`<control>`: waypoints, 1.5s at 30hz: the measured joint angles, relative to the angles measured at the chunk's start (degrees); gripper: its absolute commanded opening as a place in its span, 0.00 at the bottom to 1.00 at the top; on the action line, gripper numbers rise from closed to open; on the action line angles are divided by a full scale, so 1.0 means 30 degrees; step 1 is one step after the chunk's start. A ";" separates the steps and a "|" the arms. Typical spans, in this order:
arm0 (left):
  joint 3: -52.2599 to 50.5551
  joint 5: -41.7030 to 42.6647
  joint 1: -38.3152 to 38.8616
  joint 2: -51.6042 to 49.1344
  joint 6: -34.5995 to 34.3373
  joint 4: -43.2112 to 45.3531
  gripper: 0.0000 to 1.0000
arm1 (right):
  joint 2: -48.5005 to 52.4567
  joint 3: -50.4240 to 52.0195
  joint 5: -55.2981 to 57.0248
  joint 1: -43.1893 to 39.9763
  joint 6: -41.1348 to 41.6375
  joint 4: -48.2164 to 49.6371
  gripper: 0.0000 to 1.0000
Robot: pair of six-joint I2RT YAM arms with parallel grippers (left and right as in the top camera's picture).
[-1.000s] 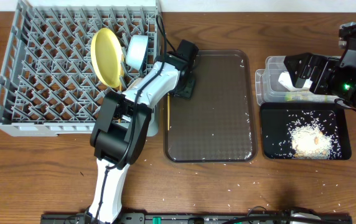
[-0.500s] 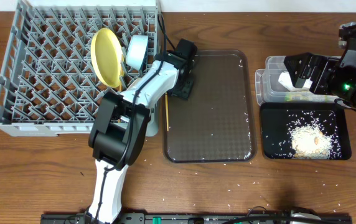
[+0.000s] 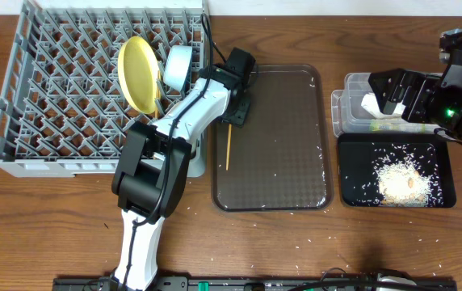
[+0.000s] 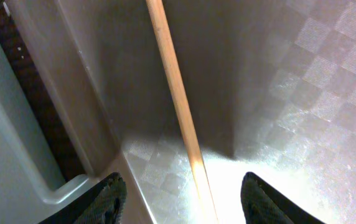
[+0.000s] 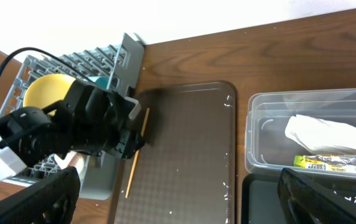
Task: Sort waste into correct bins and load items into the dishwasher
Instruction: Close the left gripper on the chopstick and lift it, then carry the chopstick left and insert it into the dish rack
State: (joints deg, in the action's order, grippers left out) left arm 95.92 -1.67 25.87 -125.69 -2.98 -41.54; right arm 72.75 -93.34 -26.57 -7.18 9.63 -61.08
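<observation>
Since chopstick (image 3: 228, 147) lies flat on brown tray (image 3: 287, 162), by rim beside rack (image 3: 53, 97), left pincer (image 4: 185, 191) straddles it, jaws partly open, nothing gripped. Parked near tub (image 3: 346, 113), right pincer (image 5: 184, 199) gapes empty.

The chopstick (image 4: 177, 99) is smooth pale wood; the brown tray (image 4: 315, 81) is glossy, chequer-textured plastic. The tabletop (image 3: 69, 234) shows wood grain; the tub (image 5: 270, 144) is clear plastic.

One each is shown of dish rack (image 3: 53, 121), yellow plate (image 3: 138, 74), light blue bowl (image 3: 176, 66), serving tray (image 3: 287, 121), clear tub (image 3: 338, 113), black tray (image 3: 352, 187), napkin (image 3: 368, 103), wrapper (image 3: 392, 124); two chopsticks are shown.
</observation>
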 measured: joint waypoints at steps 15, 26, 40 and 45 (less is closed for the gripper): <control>-0.0736 0.0000 0.0036 0.0000 -0.2142 0.0372 0.52 | 0.0000 0.0000 0.0000 0.0000 0.0000 0.0000 0.99; -0.1792 0.0015 0.0095 0.0364 -0.3453 0.0678 0.08 | 0.0000 0.0000 0.0000 0.0000 0.0000 0.0000 0.99; -0.0503 0.0007 0.0583 0.3177 -0.3577 -0.1865 0.08 | 0.0000 0.0000 0.0000 0.0000 0.0000 0.0000 0.99; 0.0554 -0.0007 0.0510 0.8298 -0.3381 -0.2084 0.07 | 0.0000 0.0000 0.0000 0.0000 0.0000 -0.0007 0.99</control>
State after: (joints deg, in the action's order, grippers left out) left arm 97.58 -1.69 27.40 -100.79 -13.13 -47.79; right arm 72.75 -93.34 -26.57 -7.18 9.63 -61.10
